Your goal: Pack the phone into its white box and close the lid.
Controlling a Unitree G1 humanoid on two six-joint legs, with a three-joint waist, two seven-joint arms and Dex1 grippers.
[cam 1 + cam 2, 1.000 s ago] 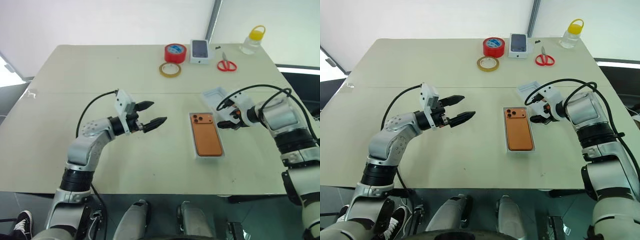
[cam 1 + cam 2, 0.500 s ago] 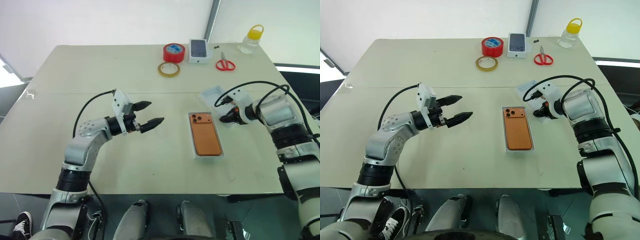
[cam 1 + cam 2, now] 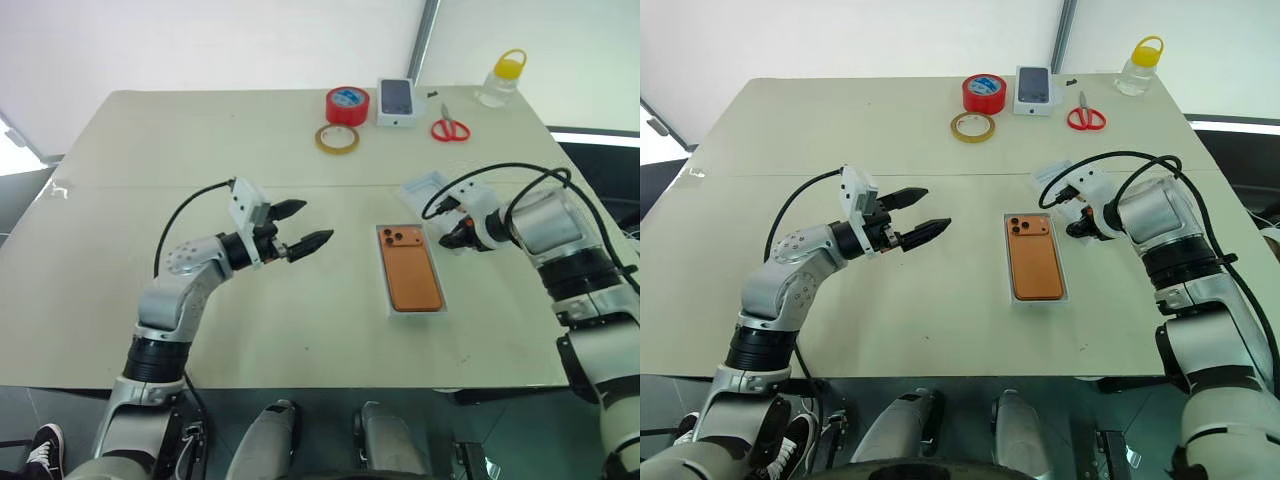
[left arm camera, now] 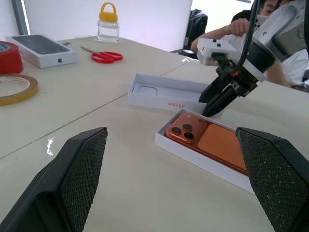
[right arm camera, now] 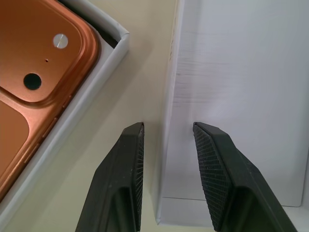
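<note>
The orange phone [image 3: 412, 275] lies camera side up inside the white box [image 4: 193, 157], right of the table's middle. The lid [image 3: 425, 190] sits open side up just beyond the box and to its right. My right gripper [image 3: 447, 238] points down at the lid's near corner. In the right wrist view its fingers [image 5: 126, 164] stand astride the lid's [image 5: 241, 96] side wall, one outside and one inside, with a narrow gap on each side. My left gripper [image 3: 318, 222] hovers wide open and empty over the table, left of the box.
Along the far edge stand a red tape roll [image 3: 347, 104], a tan tape ring [image 3: 340, 139], a small carton printed with a phone [image 3: 398, 102], red scissors [image 3: 452, 129] and a yellow-capped bottle [image 3: 503, 80]. A person [image 4: 231, 34] sits beyond the table's right side.
My right gripper's jaws have drawn in from wide open to a narrow gap around the lid's wall. The left arm has held still.
</note>
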